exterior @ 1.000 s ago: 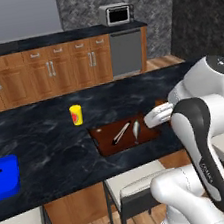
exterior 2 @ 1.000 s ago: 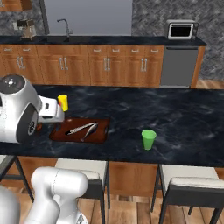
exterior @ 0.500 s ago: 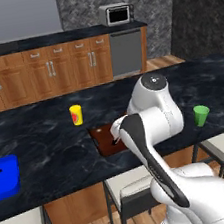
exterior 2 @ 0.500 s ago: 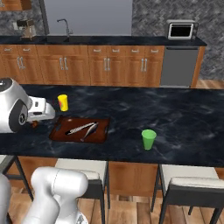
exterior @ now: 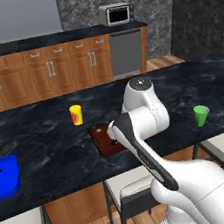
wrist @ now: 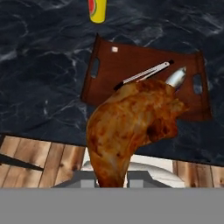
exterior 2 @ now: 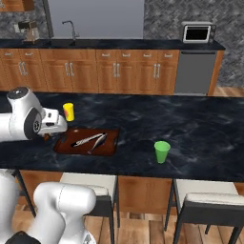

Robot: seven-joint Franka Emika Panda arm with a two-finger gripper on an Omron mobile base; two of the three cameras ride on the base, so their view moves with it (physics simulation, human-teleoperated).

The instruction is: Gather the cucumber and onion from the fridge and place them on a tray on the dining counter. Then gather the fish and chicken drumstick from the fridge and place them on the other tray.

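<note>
- While clamped narrow, claw (wrist: 112,181) grips chicken drumstick (wrist: 131,127) by its thin end.
- Drumstick hangs above counter (wrist: 39,74) edge, near side of other tray (wrist: 109,74).
- Fish (exterior 2: 90,140) lies on that tray.

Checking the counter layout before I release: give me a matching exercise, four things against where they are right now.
Things:
1. chicken drumstick
2. fish
3. green cup
4. blue tray

Places:
A. lying on the reddish-brown tray
B. far end of the dining counter, off to the arm's left
C. held in the gripper, above the counter's near edge
D. standing alone on the counter, right of the brown tray

Pairs: 1-C, 2-A, 3-D, 4-B
</note>
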